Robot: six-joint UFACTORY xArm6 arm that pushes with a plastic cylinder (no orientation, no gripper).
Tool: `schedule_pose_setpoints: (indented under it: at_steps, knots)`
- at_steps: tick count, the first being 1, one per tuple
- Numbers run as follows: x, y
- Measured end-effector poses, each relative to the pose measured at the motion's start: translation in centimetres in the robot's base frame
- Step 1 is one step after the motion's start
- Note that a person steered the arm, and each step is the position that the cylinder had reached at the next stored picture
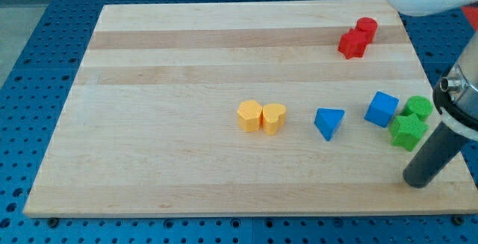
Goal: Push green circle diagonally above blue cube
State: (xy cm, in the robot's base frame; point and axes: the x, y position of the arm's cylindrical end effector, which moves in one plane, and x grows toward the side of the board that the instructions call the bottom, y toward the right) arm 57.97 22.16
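The green circle [420, 107] lies near the board's right edge, just right of the blue cube [382, 109] and touching or nearly touching it. A green star-shaped block [408, 132] sits right below the circle, against it. My tip [420, 182] rests on the board at the lower right, below the green star and apart from it. The rod rises up to the right, and its upper part hides the board edge beside the green circle.
A blue triangle [329, 122] lies left of the cube. A yellow hexagon [249, 116] and a yellow heart [273, 118] touch near the middle. Two red blocks [358, 38] sit at the top right. The wooden board [187, 65] ends close to the right of the green blocks.
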Motion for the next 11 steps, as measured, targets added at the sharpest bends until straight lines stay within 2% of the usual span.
schedule_pose_setpoints:
  at_steps: [1, 2, 4, 7, 10, 11]
  knots:
    - [-5.2, -0.2]
    - [-5.1, -0.2]
    - [-5.1, 6.2]
    - [-11.6, 5.4]
    - [-15.6, 4.2]
    - [-15.6, 4.2]
